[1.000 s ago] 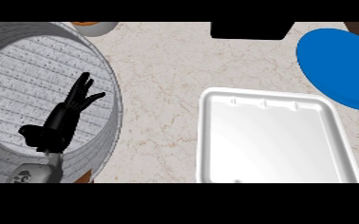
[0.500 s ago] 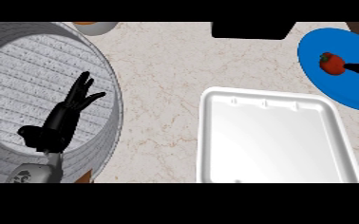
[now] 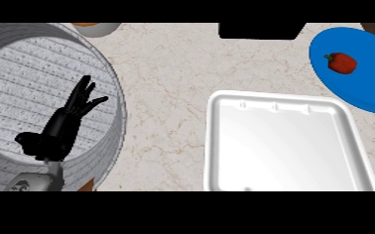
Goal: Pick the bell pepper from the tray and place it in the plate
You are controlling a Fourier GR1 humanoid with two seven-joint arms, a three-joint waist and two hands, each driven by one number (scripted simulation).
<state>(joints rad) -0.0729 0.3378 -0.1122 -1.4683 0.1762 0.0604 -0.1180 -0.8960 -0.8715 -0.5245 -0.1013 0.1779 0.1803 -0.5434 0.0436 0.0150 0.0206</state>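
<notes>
A small red bell pepper (image 3: 341, 63) with a green stem lies on the blue plate (image 3: 344, 84) at the right edge of the head view. Below and left of the plate sits the white tray (image 3: 282, 146), with nothing in it. My left hand (image 3: 66, 121) shows at the lower left, fingers straight and pointing up, resting over a large grey ribbed round container. My right hand does not show anywhere.
The large grey ribbed container (image 3: 36, 69) fills the left side. A black object (image 3: 261, 29) sits at the top edge, and an orange-rimmed item (image 3: 95, 27) peeks in at the top left. Beige marble counter (image 3: 172, 79) lies between container and tray.
One second ago the plate held nothing; half a second ago the pepper lay on it with a dark fingertip beside it. Now the pepper lies alone. My left hand has not moved.
</notes>
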